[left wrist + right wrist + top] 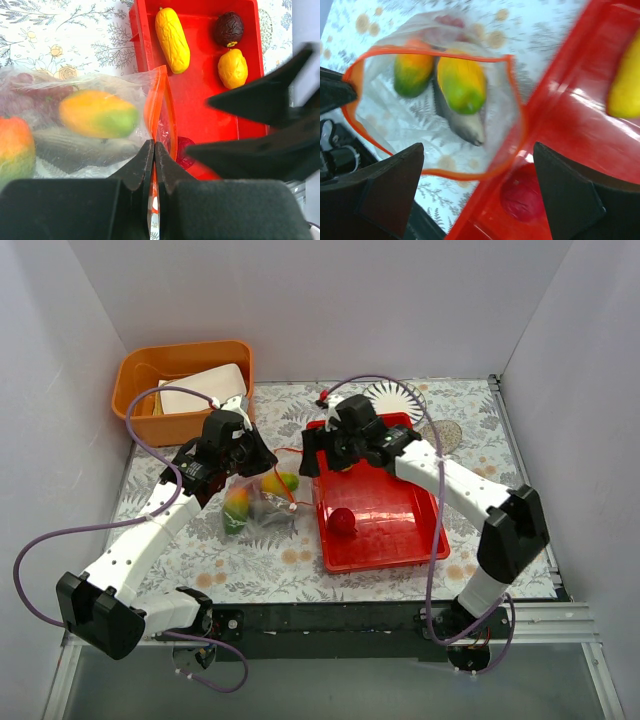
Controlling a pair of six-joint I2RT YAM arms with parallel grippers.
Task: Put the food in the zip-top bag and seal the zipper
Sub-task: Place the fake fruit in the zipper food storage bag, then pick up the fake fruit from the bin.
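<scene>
Bag point(262, 502) lay on the table point(260, 570) just left of the tray point(420, 540), mouth gaping, two mangoes point(461, 82) and the fish point(462, 125) inside. The left gripper point(154, 155) was pinched tight on its zipper point(161, 100), while the right gripper point(477, 170) hung wide apart near the mouth, holding nothing. Apple point(343, 520), corn point(172, 40) and plum point(229, 28) sat in the tray.

Light: bright, even, diffuse, from overhead; shadows soft and faint. Glare: white streaks on red tray point(585, 95), right wrist view, 3 o'clock. Blur: right wrist view smeared throughout; left wrist view soft at 9 o'clock, zip-top bag point(100, 82) hazy. Top view sharp.
</scene>
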